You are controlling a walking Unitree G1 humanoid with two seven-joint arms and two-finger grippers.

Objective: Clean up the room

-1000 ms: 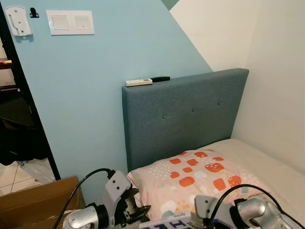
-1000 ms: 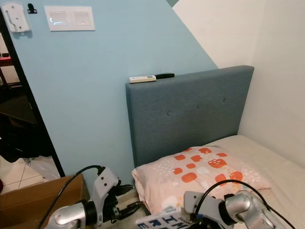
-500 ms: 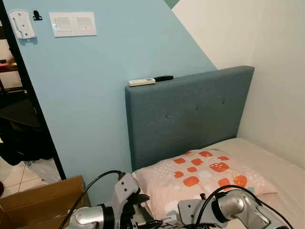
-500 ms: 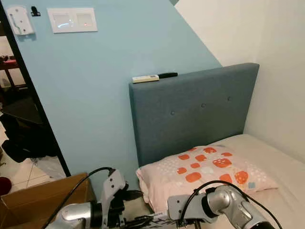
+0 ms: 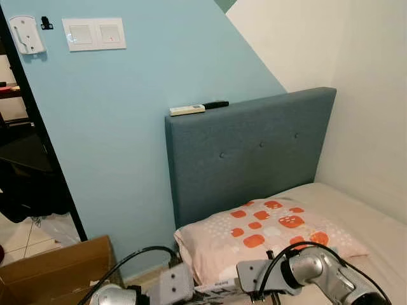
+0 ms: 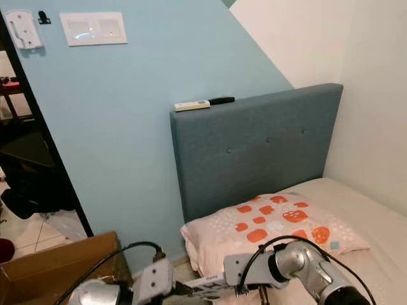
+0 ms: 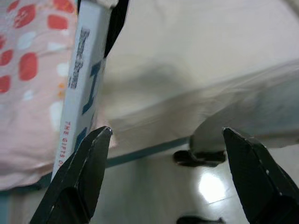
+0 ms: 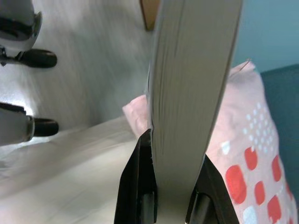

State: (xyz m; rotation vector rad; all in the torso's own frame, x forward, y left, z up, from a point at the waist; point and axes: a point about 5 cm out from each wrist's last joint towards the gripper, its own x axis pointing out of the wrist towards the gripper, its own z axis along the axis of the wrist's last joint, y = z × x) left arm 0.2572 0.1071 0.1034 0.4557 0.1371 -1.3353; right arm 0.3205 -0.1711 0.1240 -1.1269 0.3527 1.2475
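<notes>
Right wrist view showed the book [image 8: 194,93] clamped edge-on between the right gripper [image 8: 170,205] jaws, page block toward the camera, so it was carried upright rather than flat, probably to keep the pages from fanning. It hung low in front of the robot, off the near corner of the bed [image 5: 375,235], at 6 o'clock in the head views. From the left wrist the spine read partly: large blue block letters too cropped to make out, and small red capitals beginning "THE GIFTS O". The left gripper [image 7: 163,177] stood with its jaws spread wide and nothing between them, one finger just beside the spine; I judged it ready to help with or take the book.

At 1 o'clock of the book lay the pillow [image 5: 267,235], pink with orange patches, against the grey-blue headboard [image 5: 254,152]. A white remote [image 5: 187,110] and a dark one [image 5: 215,105] rested on its top edge. A cardboard box [image 5: 51,270] stood at 9 o'clock on the floor.
</notes>
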